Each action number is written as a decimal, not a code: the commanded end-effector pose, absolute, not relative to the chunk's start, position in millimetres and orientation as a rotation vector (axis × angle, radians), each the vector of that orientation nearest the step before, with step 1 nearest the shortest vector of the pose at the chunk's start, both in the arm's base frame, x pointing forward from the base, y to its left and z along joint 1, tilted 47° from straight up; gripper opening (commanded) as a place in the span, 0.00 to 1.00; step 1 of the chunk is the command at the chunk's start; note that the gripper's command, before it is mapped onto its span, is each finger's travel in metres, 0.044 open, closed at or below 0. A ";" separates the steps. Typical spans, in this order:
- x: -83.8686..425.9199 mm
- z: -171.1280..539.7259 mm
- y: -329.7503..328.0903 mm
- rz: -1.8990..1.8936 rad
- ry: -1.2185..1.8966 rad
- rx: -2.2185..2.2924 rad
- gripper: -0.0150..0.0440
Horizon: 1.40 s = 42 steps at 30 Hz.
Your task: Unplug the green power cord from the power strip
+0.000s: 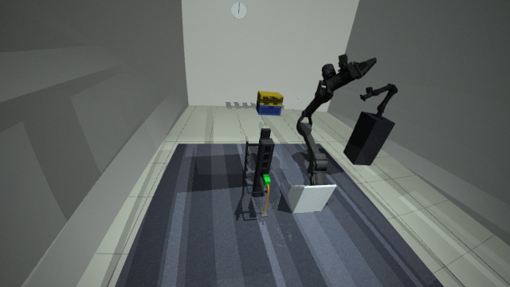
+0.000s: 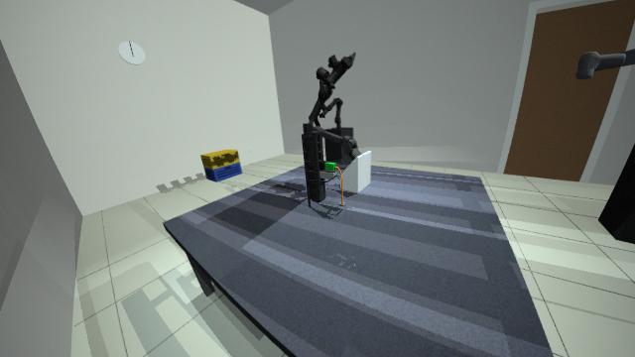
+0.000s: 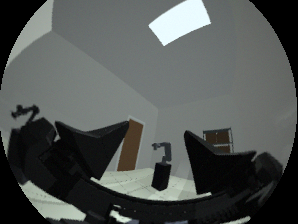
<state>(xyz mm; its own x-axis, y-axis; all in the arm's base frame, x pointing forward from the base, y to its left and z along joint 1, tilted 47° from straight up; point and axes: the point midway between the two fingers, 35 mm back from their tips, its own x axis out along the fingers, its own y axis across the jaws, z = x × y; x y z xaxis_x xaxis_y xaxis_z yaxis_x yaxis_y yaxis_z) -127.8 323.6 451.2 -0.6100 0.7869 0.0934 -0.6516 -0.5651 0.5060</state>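
The black power strip point(image 1: 264, 159) point(image 2: 313, 149) stands upright on the table, with sockets down its face. The green plug point(image 1: 266, 179) point(image 2: 330, 167) sits against its lower part; no gap shows, and its prongs are hidden. The orange cord point(image 1: 268, 199) point(image 2: 342, 185) hangs from the plug to the table. My gripper point(image 1: 374, 60) point(image 2: 354, 54) point(image 3: 157, 129) is open and empty, raised high and far to the right of the strip in the top view. It touches neither plug, cord nor strip. The wrist view shows only the room between the fingers.
A white slanted block point(image 1: 312, 199) point(image 2: 364, 171) stands at my arm's base, right of the cord. A thin black frame point(image 1: 245, 167) stands beside the strip. Beyond the table are a yellow crate point(image 1: 271, 97) point(image 2: 220, 159) on a blue crate point(image 1: 270, 110) point(image 2: 224, 172) and another arm on a black pedestal point(image 1: 368, 139).
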 end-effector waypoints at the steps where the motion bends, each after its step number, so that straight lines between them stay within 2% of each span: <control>1: -127.2 450.3 324.5 2.186 0.544 0.390 0.89; 9: -86.3 394.3 365.4 1.988 0.513 0.178 0.53; 13: -64.3 370.6 380.5 1.894 0.513 0.096 0.53; 20: 13.3 293.9 407.6 1.607 0.540 -0.173 0.53; 26: 82.8 219.2 400.6 1.357 0.627 -0.471 0.53; 33: 156.7 139.3 355.0 1.097 0.784 -0.853 0.53; 42: 223.7 63.3 248.6 0.854 1.109 -1.389 0.53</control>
<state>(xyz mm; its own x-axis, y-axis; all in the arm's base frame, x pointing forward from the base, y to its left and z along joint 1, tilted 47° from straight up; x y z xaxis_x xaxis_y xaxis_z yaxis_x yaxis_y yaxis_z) 201.2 295.7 87.9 0.3135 0.0821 -0.9460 -0.9432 0.1420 -0.3002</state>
